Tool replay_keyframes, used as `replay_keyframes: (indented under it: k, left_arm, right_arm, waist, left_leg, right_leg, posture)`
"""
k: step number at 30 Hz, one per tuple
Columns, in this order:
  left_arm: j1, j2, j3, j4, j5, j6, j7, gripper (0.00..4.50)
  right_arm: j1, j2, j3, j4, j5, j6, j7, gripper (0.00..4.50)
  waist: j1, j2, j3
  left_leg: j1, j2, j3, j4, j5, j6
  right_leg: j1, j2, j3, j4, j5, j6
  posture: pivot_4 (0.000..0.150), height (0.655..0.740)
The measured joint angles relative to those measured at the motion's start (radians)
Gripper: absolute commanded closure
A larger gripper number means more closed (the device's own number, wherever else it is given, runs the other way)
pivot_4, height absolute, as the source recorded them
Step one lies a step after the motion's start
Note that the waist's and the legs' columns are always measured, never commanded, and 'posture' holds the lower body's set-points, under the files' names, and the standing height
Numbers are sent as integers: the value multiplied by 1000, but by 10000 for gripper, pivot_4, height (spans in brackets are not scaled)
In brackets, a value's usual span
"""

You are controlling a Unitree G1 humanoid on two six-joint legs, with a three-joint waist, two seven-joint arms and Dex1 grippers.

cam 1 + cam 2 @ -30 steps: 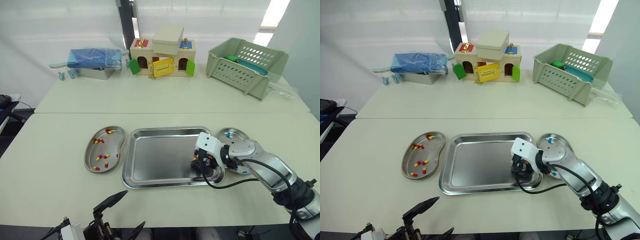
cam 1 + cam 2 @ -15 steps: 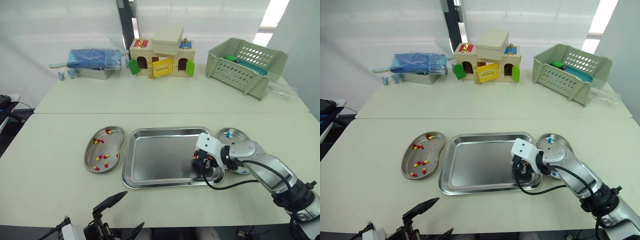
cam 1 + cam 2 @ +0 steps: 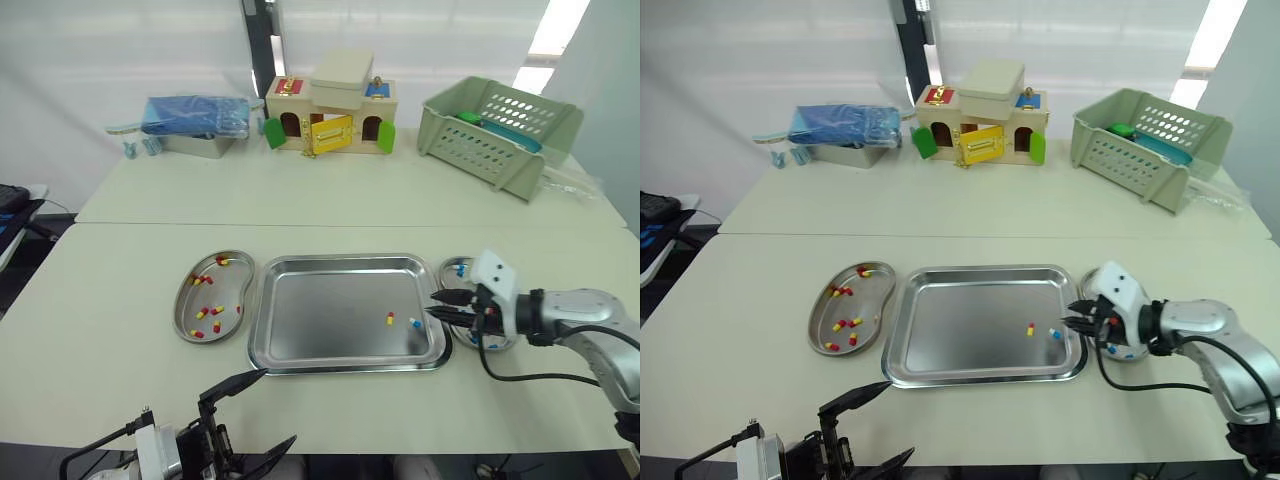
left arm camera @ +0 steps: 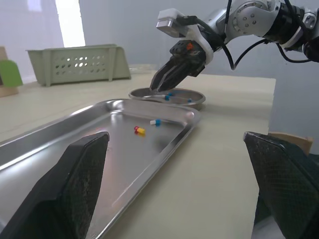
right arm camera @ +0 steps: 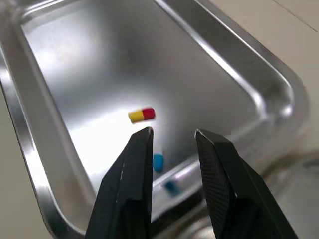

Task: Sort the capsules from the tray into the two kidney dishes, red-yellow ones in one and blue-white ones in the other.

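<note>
- Right pincer [image 3: 431, 304] hangs over the right rim of the tray [image 3: 340, 259], tips pointing in towards the tray's middle; its two fingers stand a narrow gap apart with nothing between them.
- Left pincer [image 3: 278, 405] is low at the near edge of the surface [image 3: 120, 300], fingers spread wide and holding nothing.
- Two capsules lie on the tray floor near its right end: a red-yellow capsule [image 3: 390, 318] and, just beside it on the right, a blue-white capsule [image 3: 415, 323], which is close to the right pincer's tips.
- The left kidney dish [image 3: 183, 300] sits just beside the tray's left edge and holds several red-yellow capsules [image 3: 205, 312].
- The right kidney dish [image 3: 449, 266] sits just beside the tray's right edge, partly covered by the right pincer; blue-white capsules [image 3: 459, 270] lie in it.
- At the back of the surface stand a pale green basket [image 3: 500, 130], a wooden toy house [image 3: 330, 115] and a blue pack on a metal box [image 3: 190, 115], all well apart from the tray.
</note>
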Motion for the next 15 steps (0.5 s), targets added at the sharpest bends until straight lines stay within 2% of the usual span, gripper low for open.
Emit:
replay_keyframes:
  k: [4, 8, 12, 15]
  left_arm:
    - [-31, 16, -20, 13, -13, 20, -38, 0]
    - [-51, 21, -18, 19, -22, 29, -50, 0]
    - [-27, 19, -15, 17, -27, 41, -40, 0]
    - [25, 15, -2, 12, -28, 41, -26, 0]
  right_arm:
    - [58, -31, -93, 43, 5, -28, -1, 30508]
    - [39, -18, -59, 24, 19, -40, -5, 30508]
    - [-77, 29, 79, -12, 25, -34, 2, 23596]
    - [-164, 66, 196, -2, 18, -31, 15, 15052]
  waist:
    - [-8, 0, 0]
    - [-10, 0, 0]
    - [-19, 0, 0]
    - [-17, 0, 0]
  left_leg:
    - [1, 0, 0, 0, 0, 0]
    - [1, 1, 0, 0, 0, 0]
    - [1, 1, 0, 0, 0, 0]
    - [0, 1, -1, 0, 0, 0]
  right_leg:
    - [0, 1, 1, 0, 0, 0]
    - [0, 1, 1, 0, 0, 0]
    - [0, 1, 1, 0, 0, 0]
    - [0, 1, 1, 0, 0, 0]
  posture:
    - [1500, 7400]
    - [1500, 7400]
    - [1500, 7400]
    - [1500, 7400]
